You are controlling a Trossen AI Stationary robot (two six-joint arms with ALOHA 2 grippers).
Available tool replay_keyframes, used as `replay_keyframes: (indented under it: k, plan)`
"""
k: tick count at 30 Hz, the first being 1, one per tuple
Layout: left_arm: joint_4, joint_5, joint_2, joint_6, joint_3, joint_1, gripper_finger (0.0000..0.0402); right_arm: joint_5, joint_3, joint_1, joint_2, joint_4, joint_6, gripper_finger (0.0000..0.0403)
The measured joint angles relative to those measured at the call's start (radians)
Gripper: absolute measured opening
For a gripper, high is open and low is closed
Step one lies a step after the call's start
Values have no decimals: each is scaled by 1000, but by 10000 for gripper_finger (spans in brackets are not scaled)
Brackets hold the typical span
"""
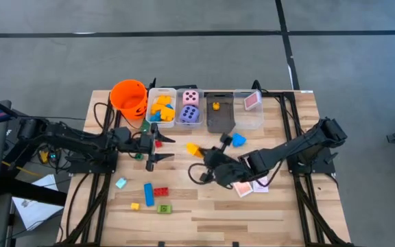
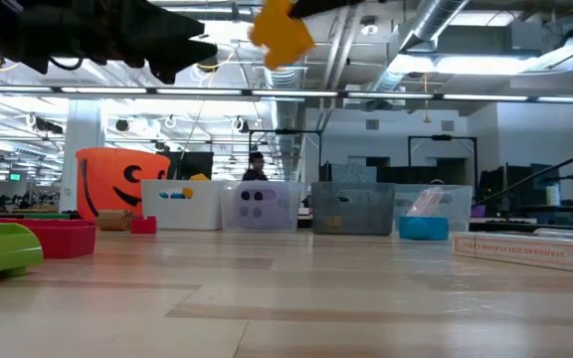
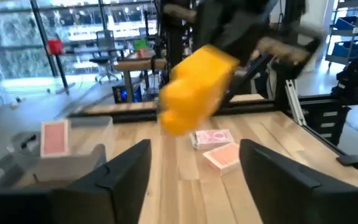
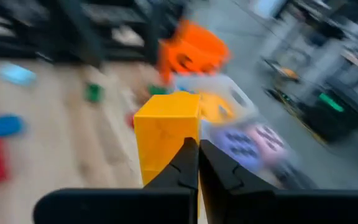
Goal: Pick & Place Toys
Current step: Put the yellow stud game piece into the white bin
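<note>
A yellow block (image 1: 193,148) hangs above the middle of the table, with my right gripper (image 1: 203,156) shut on it. It also shows high in the low view as the yellow block (image 2: 282,35). My left gripper (image 1: 166,149) stands open just to the block's left, pointing level at it, with nothing between its fingers (image 3: 124,177). Loose toys lie on the near left of the table: a blue block (image 1: 149,193), a red block (image 1: 161,191), a green block (image 1: 164,208) and a cyan block (image 1: 121,182). Pink-white cards (image 1: 247,186) lie under the right arm. My right gripper holds the yellow block by its lower near edge (image 4: 188,146), pinched at the ends of the two fingers (image 4: 182,168), which stand closed against each other. The fingers themselves hide the exact place. The block sits beyond the fingertips, lifted clear of the table.
Along the far edge stand an orange bucket (image 1: 129,97), a clear bin of yellow and blue blocks (image 1: 160,106), a bin with two dice (image 1: 190,108), a grey bin (image 1: 219,116) and a clear bin with a card (image 1: 249,106). A blue block (image 1: 238,140) lies near them.
</note>
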State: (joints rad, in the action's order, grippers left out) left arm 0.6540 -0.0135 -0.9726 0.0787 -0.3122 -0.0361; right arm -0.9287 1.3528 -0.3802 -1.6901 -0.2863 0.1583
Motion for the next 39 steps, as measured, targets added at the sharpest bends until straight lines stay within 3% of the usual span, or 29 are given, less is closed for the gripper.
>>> replay_keyframes:
  k: [4,7,15,28,33,39]
  plan:
    - [45,0,-53,-12,-1,-6,278,136,-46,3,0,217,-108,0]
    - [138,0,-121,-9,-1,-6,300,177,-67,4,0,327,-166,0]
    - [436,11,-250,-6,2,-7,321,216,-67,12,2,336,-165,0]
    - [466,129,-320,-7,-34,-6,314,233,-68,27,2,325,-158,0]
    - [464,166,-346,-8,-59,-6,294,229,-68,31,3,322,-159,0]
    - [479,145,-377,-10,-92,-6,214,232,-70,39,-3,321,-158,1]
